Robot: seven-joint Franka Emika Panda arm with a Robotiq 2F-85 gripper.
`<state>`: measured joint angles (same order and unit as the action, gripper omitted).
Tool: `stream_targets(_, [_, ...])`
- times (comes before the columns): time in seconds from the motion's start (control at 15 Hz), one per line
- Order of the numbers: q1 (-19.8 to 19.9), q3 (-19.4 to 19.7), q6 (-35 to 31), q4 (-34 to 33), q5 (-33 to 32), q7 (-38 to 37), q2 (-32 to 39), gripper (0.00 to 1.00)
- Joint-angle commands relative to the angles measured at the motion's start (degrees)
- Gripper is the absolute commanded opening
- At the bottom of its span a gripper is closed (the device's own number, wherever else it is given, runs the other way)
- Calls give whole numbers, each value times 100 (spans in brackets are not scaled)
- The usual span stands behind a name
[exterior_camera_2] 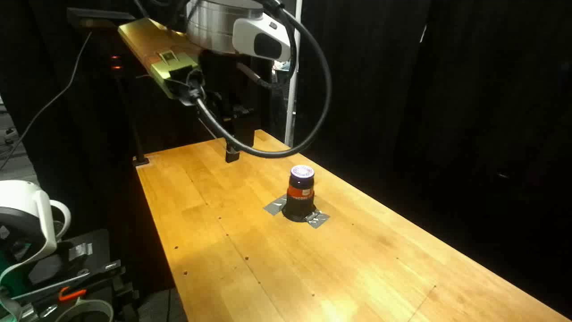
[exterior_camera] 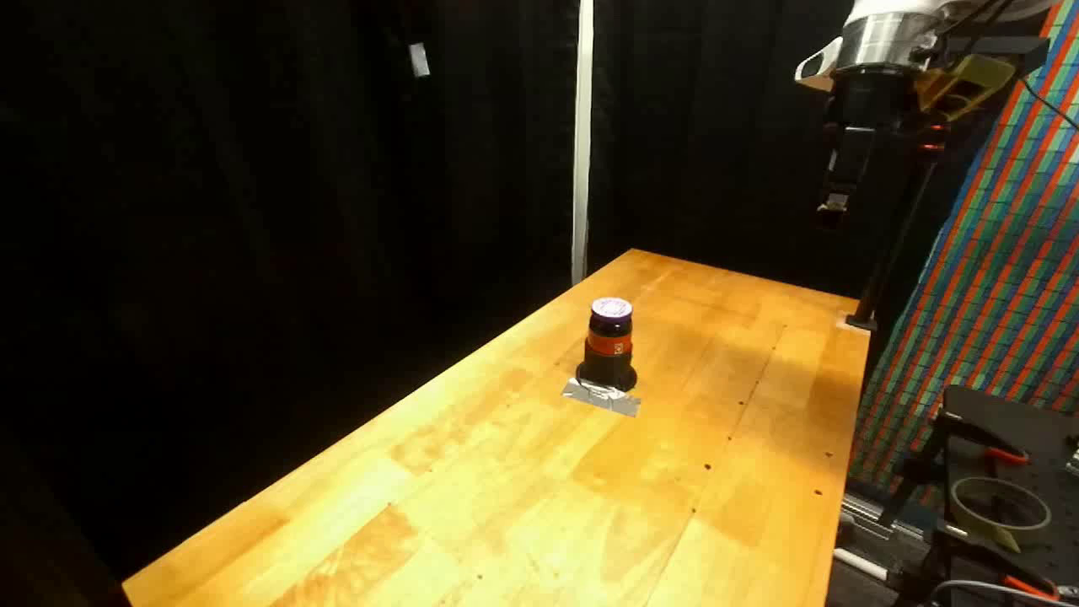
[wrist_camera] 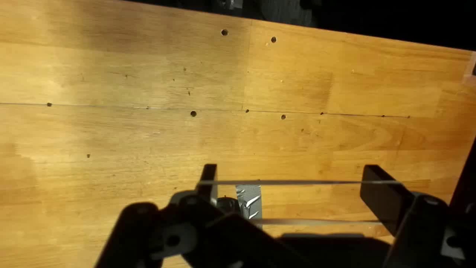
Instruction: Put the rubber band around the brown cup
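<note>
Holds the tool (wrist_camera: pixel 290 175) spread wide inside the taut rubber band (wrist_camera: pixel 312 182), well apart from the brown cup (exterior_camera: pixel 609 344) toward one long table (exterior_camera: pixel 379 430) edge, and could drop the band by closing early.

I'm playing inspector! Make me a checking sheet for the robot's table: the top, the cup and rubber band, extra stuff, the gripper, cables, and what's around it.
Surface: wooden table with small holes.
Job's things: brown cup upright with an orange-red stripe; rubber band stretched across the gripper, not around the cup yet.
Clutter: silver tape at the cup's foot; orange piece on a dark stand beside the table.
Gripper: open, raised above the table.
Cables: black cable hanging in a loop by the robot arm.
Surroundings: black curtains, colourful striped cloth.
</note>
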<state>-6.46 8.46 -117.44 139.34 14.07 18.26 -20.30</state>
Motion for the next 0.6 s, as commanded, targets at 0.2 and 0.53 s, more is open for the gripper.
stream_targets(0.2, [145, -133, 23, -58, 49, 39, -6, 100])
stream_targets(0.53, [139, -202, -83, -896, -3, 84, 1038, 100])
